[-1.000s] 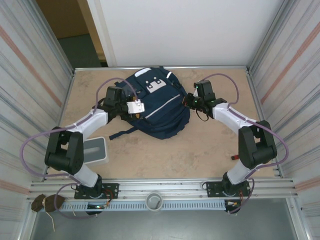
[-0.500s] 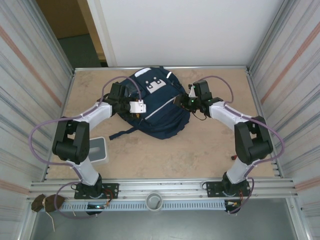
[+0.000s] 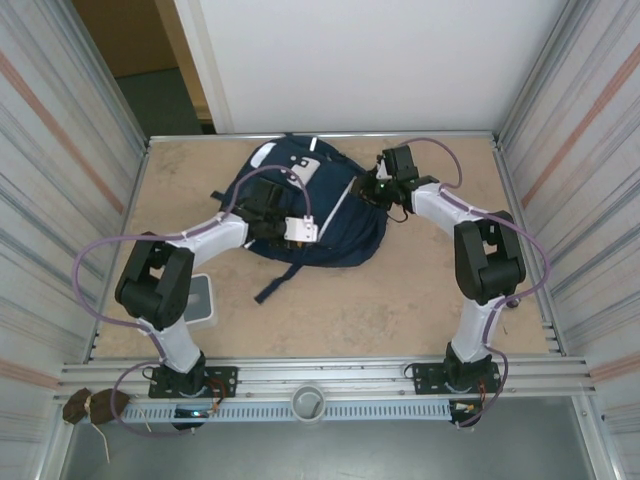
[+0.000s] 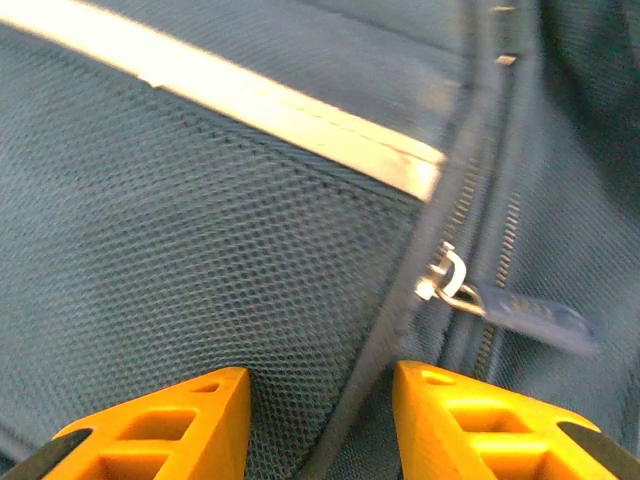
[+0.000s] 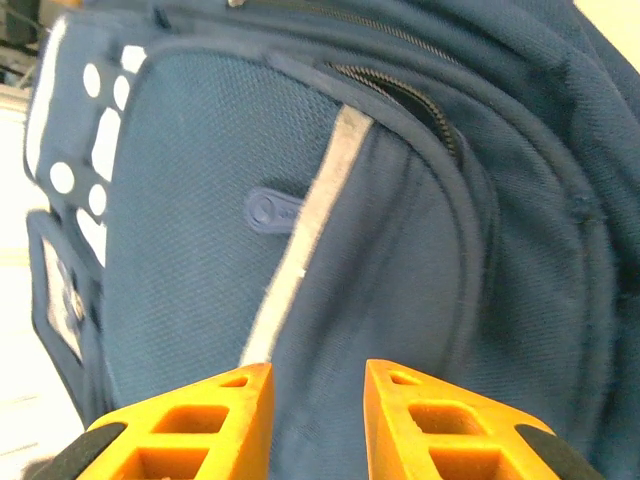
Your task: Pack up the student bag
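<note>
Left end effector point(image 4: 320, 400) sits low over the student bag point(image 3: 350, 225), its orange fingers parted, with the mesh pocket point(image 4: 200, 270) and a piped seam running into the gap. I see nothing clamped. The right end effector point(image 5: 318, 390) is likewise parted by a narrow gap and aimed at the bag's front panel beside the reflective stripe point(image 5: 300, 260), gripping nothing that I can make out. The bag lies flat on the far middle of the desk point(image 3: 400, 300), white patches point(image 3: 305, 168) toward the back wall.

My main worry is the mesh. If I close the left fingers where they are, I expect to pinch netting or the seam rather than the zipper pull point(image 4: 530, 312), which lies up and to the right of the gap. Pulling on that would probably drag the whole limp bag, since nothing pins it down. With both arms reaching over the same soft bundle from opposite sides, a tug from one could shove fabric into the other. The loose strap point(image 3: 275, 285) trailing toward me could also hook a link.

For room, the bare desk in front of the bag is my best space. The right arm works near the corrugated side wall point(image 3: 590, 150), and a grey tray point(image 3: 203, 300) sits close by the left arm's elbow, so wide swings there look tight.
</note>
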